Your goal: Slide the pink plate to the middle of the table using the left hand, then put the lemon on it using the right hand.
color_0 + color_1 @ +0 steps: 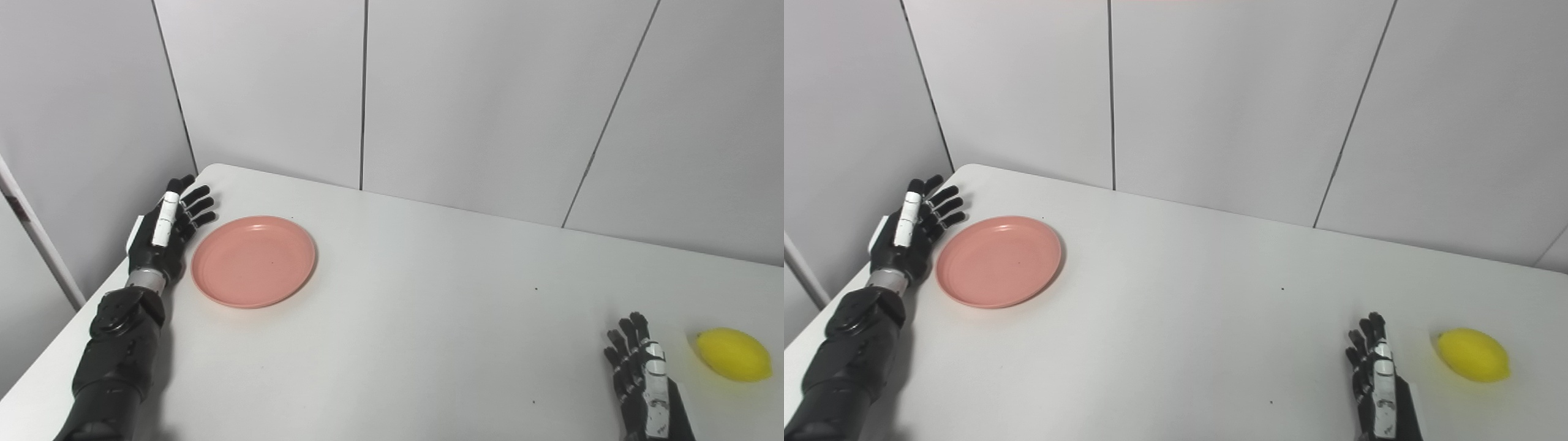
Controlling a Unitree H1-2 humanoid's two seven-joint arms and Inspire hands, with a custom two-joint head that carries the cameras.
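In the left eye view, the pink plate [253,261] lies flat at the table's [416,318] far left, well short of the middle. The left hand [166,231] stands on edge just beside the plate's left rim, fingers spread and holding nothing; whether it touches the rim I cannot tell. The sliding step looks to be at its start: the next move calls for the hand to press against the rim and push the plate rightward toward the centre. The lemon [734,354] sits near the right edge, untouched.

In the right eye view, the right hand [1375,376] waits just left of the lemon, apart from it, fingers extended and empty (its wrist is cut off by the bottom edge). The left hand's palm side faces away toward the plate, so any contact is hidden here too.
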